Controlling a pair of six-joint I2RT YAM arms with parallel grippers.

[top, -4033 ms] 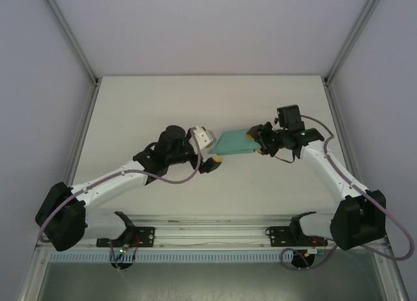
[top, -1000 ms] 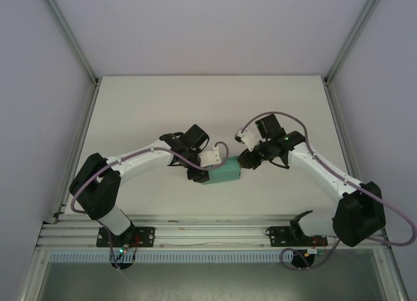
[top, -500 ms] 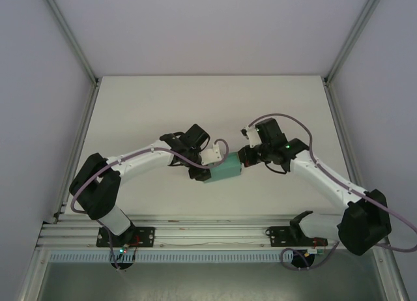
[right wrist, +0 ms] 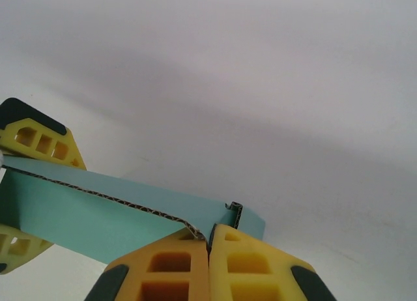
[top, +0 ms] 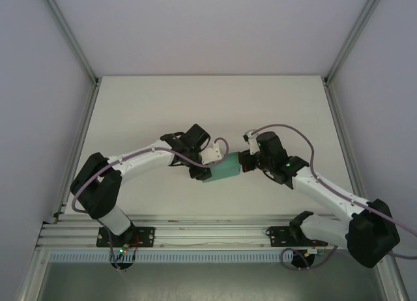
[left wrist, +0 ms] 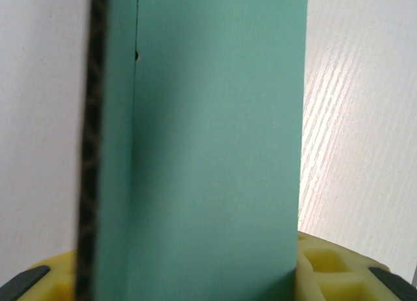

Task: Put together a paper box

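Spanning a white table (top: 163,105), two robot arms meet near its middle with the teal paper box (top: 225,169) held between them. The left gripper (top: 203,171) clamps the box across its width, one yellow pad (left wrist: 332,268) pressed against each side. The right gripper (right wrist: 210,255) is pinched almost fully closed on a thin corrugated card edge (right wrist: 130,200) at the box's other end.

Judged risks:
- The biggest is that the arms pull apart or twist unevenly and tear or crease the thin card.
- The left clamp could squeeze too hard and crush the hollow box.
- The narrow edge could slip out of the right pinch, leaving the fold unfinished.
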